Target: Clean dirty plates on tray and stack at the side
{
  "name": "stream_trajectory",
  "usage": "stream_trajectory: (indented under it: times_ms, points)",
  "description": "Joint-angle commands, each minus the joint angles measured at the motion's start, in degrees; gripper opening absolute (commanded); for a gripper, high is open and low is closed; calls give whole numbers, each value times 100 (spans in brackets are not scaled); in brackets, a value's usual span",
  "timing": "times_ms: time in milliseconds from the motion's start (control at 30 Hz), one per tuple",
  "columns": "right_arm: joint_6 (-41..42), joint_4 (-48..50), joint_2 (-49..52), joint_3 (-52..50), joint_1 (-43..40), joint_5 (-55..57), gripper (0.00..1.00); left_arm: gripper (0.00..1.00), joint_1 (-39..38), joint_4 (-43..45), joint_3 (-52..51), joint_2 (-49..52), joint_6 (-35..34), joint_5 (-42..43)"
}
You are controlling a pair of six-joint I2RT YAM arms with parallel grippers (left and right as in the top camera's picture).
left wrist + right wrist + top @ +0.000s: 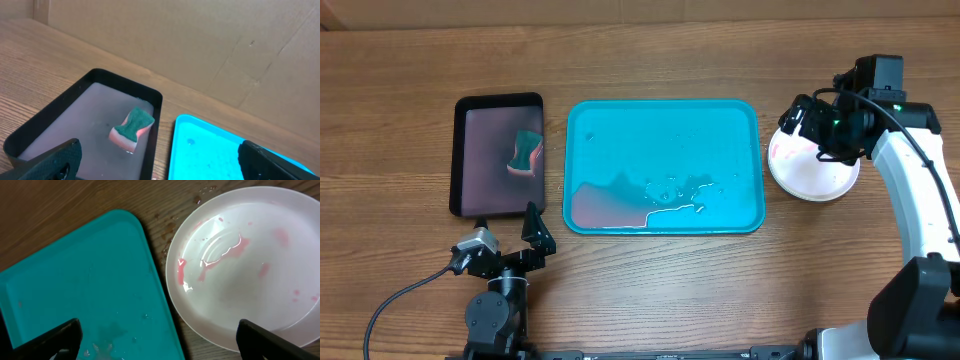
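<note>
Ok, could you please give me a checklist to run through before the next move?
1. Is the tray free of plates: ok.
2. Is the white plate clean: not ok, pink smears and water on it.
3. Is the right claw open and holding nothing: ok.
4. Is the left claw open: ok.
5. Is the sponge lying in the black tray: ok.
6. Are other plates stacked under the white one: cannot tell.

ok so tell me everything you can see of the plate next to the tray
The plate is white, round, shallow and glossy, plastic by its look. It lies flat on the wooden table, right of the tray, close to its rim but seemingly just apart. It is wet, with pink-red smears and a small pool of water near its middle. The open right tool is above it, not touching as far as shows.
</note>
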Motion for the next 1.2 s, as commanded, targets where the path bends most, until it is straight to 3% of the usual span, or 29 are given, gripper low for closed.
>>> stream_trajectory:
  times_ms: [0,467,700,833,1067,1167]
  points:
    - [-68,37,-743,98,83,42,100,100,33,7,-72,-66,-79,-33]
    - [-68,-24,-3556,-273,188,42,100,100,33,7,-72,-66,-79,-33]
    - [-70,151,-4876,-1379,188,136,100,100,33,7,-72,-66,-79,-33]
    - [-70,1290,-5619,-2549,188,323,100,100,33,7,-72,-66,-79,-31]
    - [-70,4673,-6889,-4977,188,199,100,100,33,7,-72,-66,-79,-33]
    - [-70,5506,-7372,-5744,195,264,100,100,33,7,-72,-66,-79,-31]
